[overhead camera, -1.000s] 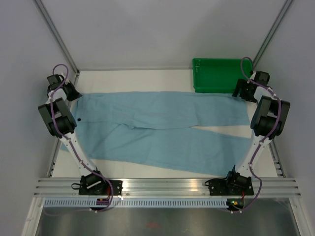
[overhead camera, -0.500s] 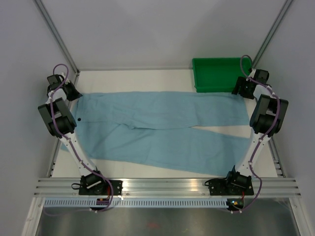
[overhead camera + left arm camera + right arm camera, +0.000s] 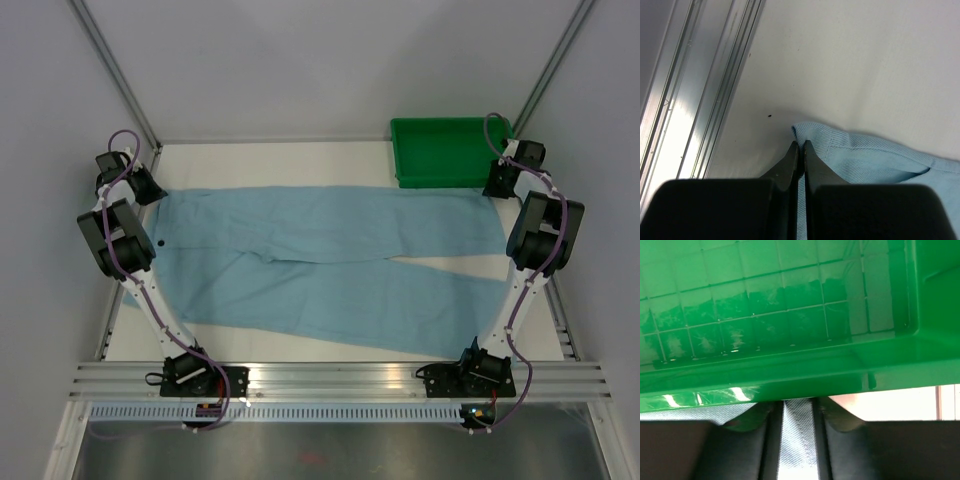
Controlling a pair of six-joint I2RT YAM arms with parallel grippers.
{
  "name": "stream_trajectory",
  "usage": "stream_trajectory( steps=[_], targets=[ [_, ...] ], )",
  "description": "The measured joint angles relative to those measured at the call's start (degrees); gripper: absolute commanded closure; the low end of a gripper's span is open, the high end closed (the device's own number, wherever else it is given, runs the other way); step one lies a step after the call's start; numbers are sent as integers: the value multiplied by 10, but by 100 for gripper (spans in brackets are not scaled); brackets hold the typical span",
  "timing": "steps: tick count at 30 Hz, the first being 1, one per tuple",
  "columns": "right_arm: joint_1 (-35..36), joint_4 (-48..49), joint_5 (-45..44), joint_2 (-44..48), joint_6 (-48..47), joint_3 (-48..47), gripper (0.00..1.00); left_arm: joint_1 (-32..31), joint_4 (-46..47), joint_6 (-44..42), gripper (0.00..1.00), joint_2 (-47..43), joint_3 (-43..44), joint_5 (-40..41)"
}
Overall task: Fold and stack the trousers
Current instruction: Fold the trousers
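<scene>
The light blue trousers (image 3: 320,260) lie spread flat across the table, waistband at the left with a small dark button (image 3: 160,241), both legs running right. My left gripper (image 3: 150,192) is at the far left waistband corner. In the left wrist view it (image 3: 801,144) is shut, with a thin edge of the trousers (image 3: 875,157) pinched between the fingers. My right gripper (image 3: 495,190) is at the far leg's hem, right beside the green tray (image 3: 450,122). In the right wrist view it (image 3: 797,407) has closed on a strip of the trousers (image 3: 797,440) that fills the gap between its fingers.
The green tray's wall (image 3: 790,375) rises directly ahead of the right fingers, almost touching them. An aluminium rail (image 3: 700,100) runs along the table's left edge close to the left gripper. Grey walls enclose the table on three sides.
The right gripper has moved a little further back towards the tray, and its jaws have closed from wide open onto the hem. The left arm and the trousers have not moved.
</scene>
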State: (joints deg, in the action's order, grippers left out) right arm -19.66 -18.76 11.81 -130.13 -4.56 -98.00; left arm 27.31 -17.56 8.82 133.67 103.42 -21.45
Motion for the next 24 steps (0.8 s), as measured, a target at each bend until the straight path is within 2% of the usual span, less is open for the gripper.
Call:
stream_trajectory(
  steps=[1, 8, 13, 18, 24],
  targets=[
    [0, 3, 0, 0, -4, 1, 100, 0, 0, 0, 98, 0, 0, 0],
    [2, 14, 1, 5, -2, 12, 100, 0, 0, 0, 98, -1, 0, -4],
    [2, 9, 5, 12, 7, 12, 100, 3, 26, 0, 98, -23, -12, -40],
    [0, 15, 31, 60, 23, 23, 100, 13, 169, 20, 98, -119, -124, -95],
    [0, 65, 67, 154, 38, 70, 100, 30, 289, 55, 98, -186, -184, -167]
  ],
)
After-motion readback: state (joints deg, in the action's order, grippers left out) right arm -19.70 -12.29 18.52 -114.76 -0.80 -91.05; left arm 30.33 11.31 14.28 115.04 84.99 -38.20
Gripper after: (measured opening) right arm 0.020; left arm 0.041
